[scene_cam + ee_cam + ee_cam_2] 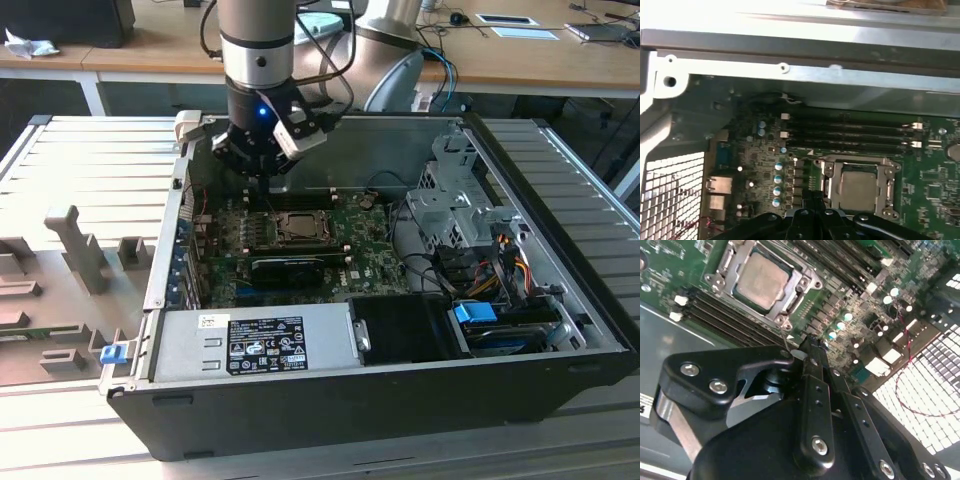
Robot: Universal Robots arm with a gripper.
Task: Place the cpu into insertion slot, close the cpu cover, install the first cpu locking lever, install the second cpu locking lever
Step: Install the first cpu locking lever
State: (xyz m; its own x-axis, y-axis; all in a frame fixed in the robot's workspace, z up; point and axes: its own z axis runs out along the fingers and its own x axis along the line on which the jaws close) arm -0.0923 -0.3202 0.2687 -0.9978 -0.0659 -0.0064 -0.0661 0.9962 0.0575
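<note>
The cpu (300,228) (762,280) (856,186) lies flat in the insertion slot (275,226) on the green motherboard, its pale metal face showing. The cpu cover (801,284) (886,186), a metal frame, lies down around the chip. My gripper (268,186) (807,347) (812,198) hangs shut just above the board, beside the slot's corner toward the exterior view's left and back. A thin wire lever (785,340) runs from that corner up to the fingertips; I cannot tell whether they touch it.
The open computer case (150,290) walls in the work area. Memory slots (850,135) run alongside the socket. A long black card (288,268), the power supply (255,340), a drive cage (450,200) and cables (500,270) crowd the front and right.
</note>
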